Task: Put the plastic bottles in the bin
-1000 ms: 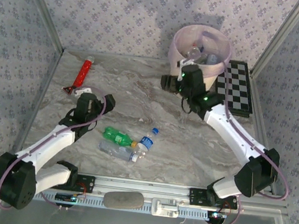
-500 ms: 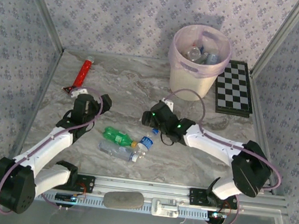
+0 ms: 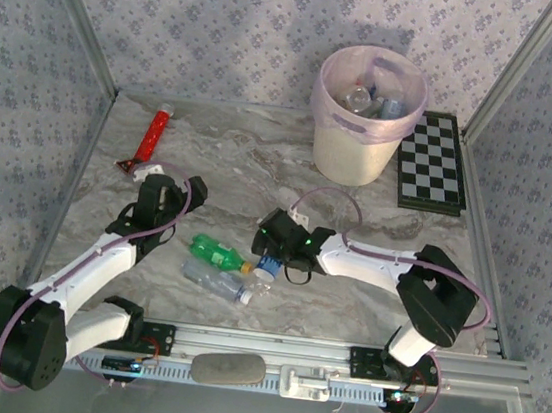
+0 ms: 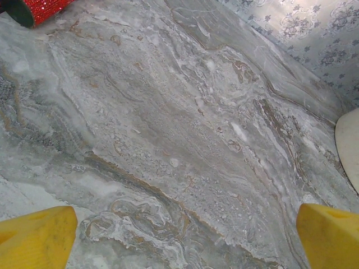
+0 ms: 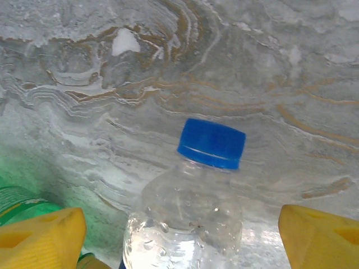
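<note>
Top external view is showing the right gripper (image 3: 268, 251) hanging low over the middle of the marble-patterned table (image 3: 376, 214), right above a clear blue-capped bottle (image 3: 268, 267). A green bottle (image 3: 210, 249) is lying just to its left, and another clear bottle (image 3: 213, 278) is lying nearer the arm bases, close beside both. The bin (image 3: 364, 147) is standing at the far edge, well apart from these three, with several bottles (image 3: 360, 98) already resting inside its lilac liner. A checkerboard (image 3: 432, 162) is lying flat just to the bin's right, and a red tube (image 3: 152, 133) is lying at the far left.

Right wrist view is showing the gripper's yellow fingers (image 5: 42, 235) standing spread wide, with the blue-capped bottle (image 5: 188, 224) sitting between them and a gap showing on each side; nothing is being pinched. A sliver of the green bottle (image 5: 17, 202) is peeking in at the left.

The left gripper (image 3: 161, 196) is hovering over bare tabletop left of the bottles. Its own fingers (image 4: 36, 235) are likewise standing fully apart around nothing, with the red tube (image 4: 39, 8) showing at the top corner.
</note>
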